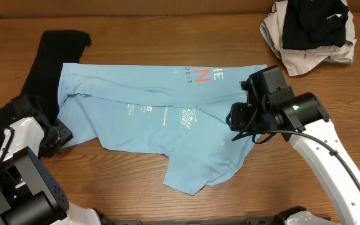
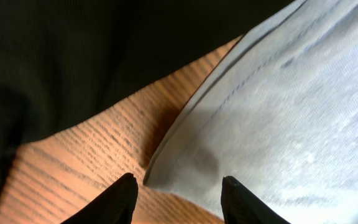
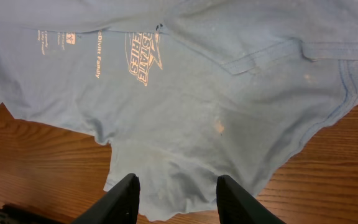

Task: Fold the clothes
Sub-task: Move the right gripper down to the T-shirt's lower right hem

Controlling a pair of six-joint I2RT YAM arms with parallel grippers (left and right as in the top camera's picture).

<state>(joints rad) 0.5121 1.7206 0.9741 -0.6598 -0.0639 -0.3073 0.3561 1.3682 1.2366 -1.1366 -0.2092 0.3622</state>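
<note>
The light-blue T-shirt point(image 1: 167, 119) lies rumpled and partly folded across the middle of the table, its white and red lettering showing. My left gripper point(image 1: 60, 135) is open at the shirt's left edge. In the left wrist view the fingers point(image 2: 179, 190) straddle a hemmed corner of the shirt point(image 2: 278, 112) just above the wood. My right gripper point(image 1: 238, 120) is open and empty, hovering over the shirt's right part. In the right wrist view its fingers point(image 3: 178, 194) are above the shirt's point(image 3: 185, 93) lower edge.
A long black garment point(image 1: 58, 53) lies at the back left, partly under the shirt's left side, and fills the top of the left wrist view point(image 2: 73, 56). A pile of black and beige garments point(image 1: 311, 31) sits at the back right corner.
</note>
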